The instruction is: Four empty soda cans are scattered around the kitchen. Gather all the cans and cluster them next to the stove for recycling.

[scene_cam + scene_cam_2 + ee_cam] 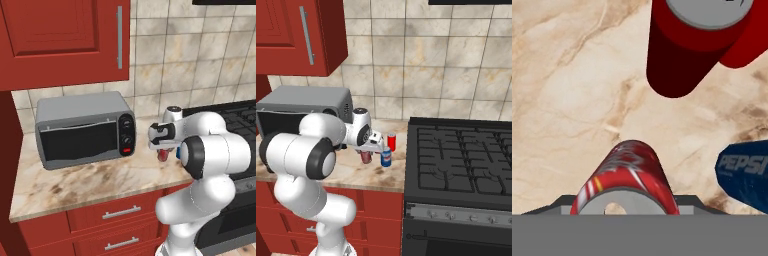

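Beige-brown marble counter (90,180) under red cabinets (65,40), tan tiled wall (421,65) behind. Grey toaster oven (82,130) at the left, black stove (466,155) at the right. Gripper (367,151) low over the counter near the stove's edge, clamped on a red soda can (629,175) with white markings. Blue can (386,158) just beside it; plain red can (391,141) upright behind. In the hand view, another red can (739,42) cut off by the frame. Fingertips visible on either side of the held can.
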Controlling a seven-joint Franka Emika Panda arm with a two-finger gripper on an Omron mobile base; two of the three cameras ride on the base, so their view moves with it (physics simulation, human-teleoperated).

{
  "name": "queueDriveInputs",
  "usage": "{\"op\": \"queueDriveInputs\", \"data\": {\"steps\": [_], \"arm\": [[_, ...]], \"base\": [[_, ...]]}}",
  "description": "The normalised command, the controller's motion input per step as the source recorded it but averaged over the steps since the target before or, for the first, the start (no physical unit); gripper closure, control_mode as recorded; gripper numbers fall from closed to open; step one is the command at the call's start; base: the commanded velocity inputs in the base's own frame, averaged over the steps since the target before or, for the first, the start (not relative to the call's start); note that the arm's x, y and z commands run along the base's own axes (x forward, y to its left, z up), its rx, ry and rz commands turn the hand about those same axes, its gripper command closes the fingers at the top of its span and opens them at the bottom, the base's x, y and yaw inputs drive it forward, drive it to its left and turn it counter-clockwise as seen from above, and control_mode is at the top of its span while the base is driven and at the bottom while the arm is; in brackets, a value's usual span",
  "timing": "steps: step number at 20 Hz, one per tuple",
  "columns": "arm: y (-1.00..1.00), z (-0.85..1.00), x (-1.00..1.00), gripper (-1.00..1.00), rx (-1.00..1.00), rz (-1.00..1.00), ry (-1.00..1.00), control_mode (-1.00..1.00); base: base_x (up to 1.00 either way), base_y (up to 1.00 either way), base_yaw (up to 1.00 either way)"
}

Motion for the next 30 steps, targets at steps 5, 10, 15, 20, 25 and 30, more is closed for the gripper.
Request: {"op": "queueDriveInputs", "data": {"steps": [5,10,15,20,25,30], "arm": [[0.00,-0.11,0.11,1.00,0.00,0.00,0.00,-1.00],[0.00,-0.06,0.03,1.00,0.00,0.00,0.00,-1.00],[-0.08,-0.02,-0.24,1.00,0.00,0.00,-0.03,-1.00],[-0.04,-0.02,-0.23,-1.00,0.00,0.00,-0.01,-1.00],[0.00,0.00,-0.01,-1.00,0.00,0.00,-0.02,-1.00],[0.00,-0.01,0.03,-1.00,0.00,0.00,-0.02,-1.00]], "base": [[0.00,0.00,0.00],[0.00,0.00,0.00],[0.00,0.00,0.00],[0.00,0.00,0.00],[0.00,0.00,0.00],[0.00,0.00,0.00]]}}
